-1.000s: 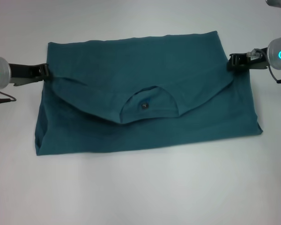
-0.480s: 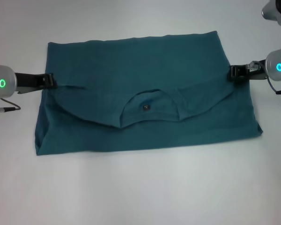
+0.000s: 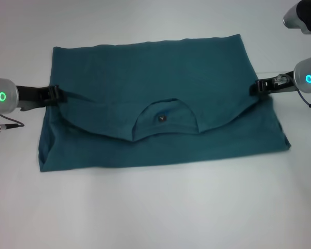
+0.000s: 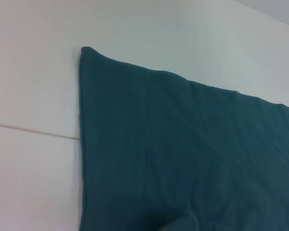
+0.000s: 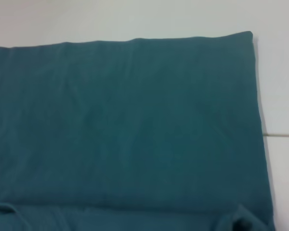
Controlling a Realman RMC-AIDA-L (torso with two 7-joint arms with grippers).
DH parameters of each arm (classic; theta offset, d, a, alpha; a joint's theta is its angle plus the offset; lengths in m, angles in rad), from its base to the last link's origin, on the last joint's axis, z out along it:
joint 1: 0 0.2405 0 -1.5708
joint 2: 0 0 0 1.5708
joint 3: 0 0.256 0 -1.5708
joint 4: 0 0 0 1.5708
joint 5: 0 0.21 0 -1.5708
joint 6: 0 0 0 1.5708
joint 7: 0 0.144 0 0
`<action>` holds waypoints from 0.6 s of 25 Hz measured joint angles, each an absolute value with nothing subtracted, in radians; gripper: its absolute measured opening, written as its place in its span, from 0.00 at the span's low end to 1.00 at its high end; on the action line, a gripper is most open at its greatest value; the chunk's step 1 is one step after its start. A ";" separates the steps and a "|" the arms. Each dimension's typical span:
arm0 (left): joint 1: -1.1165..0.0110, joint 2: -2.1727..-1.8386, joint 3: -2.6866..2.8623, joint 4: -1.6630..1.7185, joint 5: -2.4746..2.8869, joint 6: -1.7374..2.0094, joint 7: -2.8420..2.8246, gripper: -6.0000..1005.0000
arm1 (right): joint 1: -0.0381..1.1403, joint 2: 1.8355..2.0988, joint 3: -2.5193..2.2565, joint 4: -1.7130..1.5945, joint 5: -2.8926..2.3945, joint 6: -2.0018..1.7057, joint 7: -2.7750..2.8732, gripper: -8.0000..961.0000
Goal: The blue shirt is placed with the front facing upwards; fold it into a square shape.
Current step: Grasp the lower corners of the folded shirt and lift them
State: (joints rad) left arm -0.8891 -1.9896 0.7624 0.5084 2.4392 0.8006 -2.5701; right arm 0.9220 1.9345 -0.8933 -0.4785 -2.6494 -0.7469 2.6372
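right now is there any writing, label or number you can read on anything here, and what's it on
No readable text anywhere.
The blue shirt shows only plain fabric; no lettering faces up.
The small dark neck tag inside the collar is too small to read.
The left gripper and right gripper carry no legible markings.

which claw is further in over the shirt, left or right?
The left claw: its tip lies over the blue shirt at the fold's end. The right claw only meets the shirt's side edge.
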 joint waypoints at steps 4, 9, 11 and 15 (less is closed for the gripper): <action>-0.854 -2.001 0.757 0.561 2.433 0.835 -2.610 0.24 | 0.901 1.923 -0.876 -0.499 -2.647 -0.780 2.654 0.39; -0.734 -2.061 0.738 0.775 2.386 0.903 -2.644 0.48 | 0.843 1.917 -0.819 -0.580 -2.589 -0.890 2.634 0.51; -0.691 -2.073 0.737 0.835 2.344 0.945 -2.645 0.55 | 0.806 1.920 -0.804 -0.626 -2.502 -0.966 2.586 0.55; -0.626 -2.059 0.736 0.840 2.230 1.041 -2.642 0.71 | 0.724 1.924 -0.757 -0.686 -2.269 -1.125 2.452 0.74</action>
State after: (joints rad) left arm -0.6260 -2.0594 0.7362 0.8400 2.2303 1.0407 -2.6423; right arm 0.7238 1.9243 -0.7573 -0.6862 -2.2686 -1.1250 2.4518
